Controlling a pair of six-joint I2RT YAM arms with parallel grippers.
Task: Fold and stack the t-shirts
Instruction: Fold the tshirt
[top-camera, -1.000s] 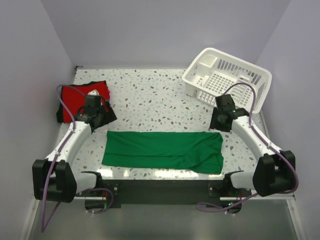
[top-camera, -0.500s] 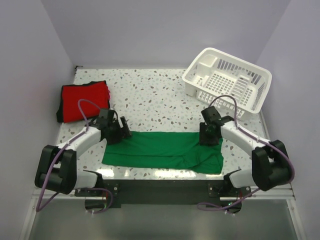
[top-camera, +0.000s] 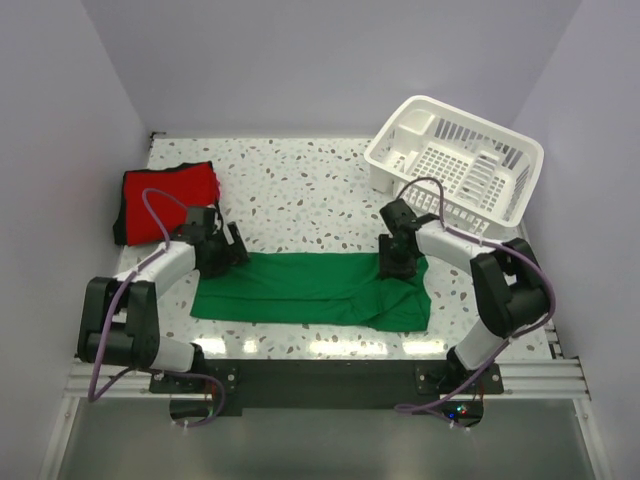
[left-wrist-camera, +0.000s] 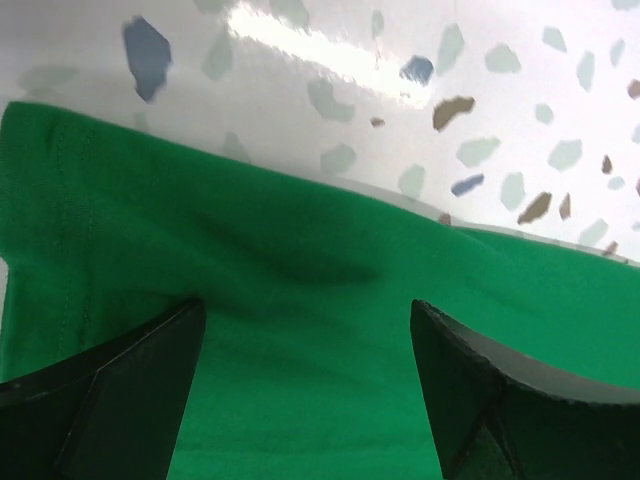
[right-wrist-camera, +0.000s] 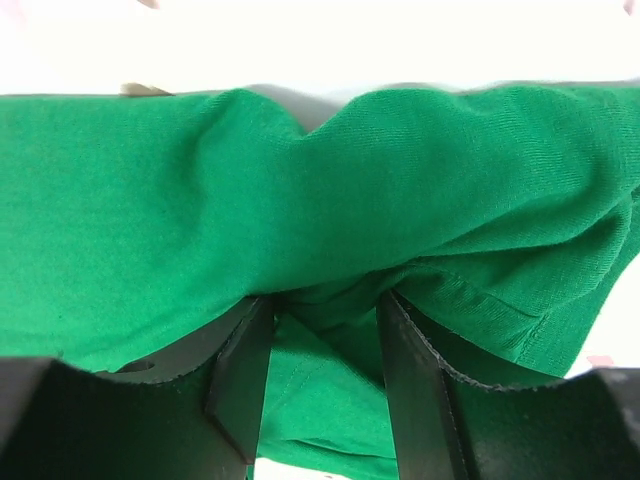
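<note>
Before you, the green shirt (top-camera: 310, 290) lies crosswise; right pincer (right-wrist-camera: 322, 325) seemingly pinches one end, left pincer (left-wrist-camera: 305, 330) gapes above the other.

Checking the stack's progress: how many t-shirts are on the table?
2. The green t-shirt lies flat along the near edge; the red t-shirt sits folded at the far left. A dark edge beneath it might hide another.
</note>
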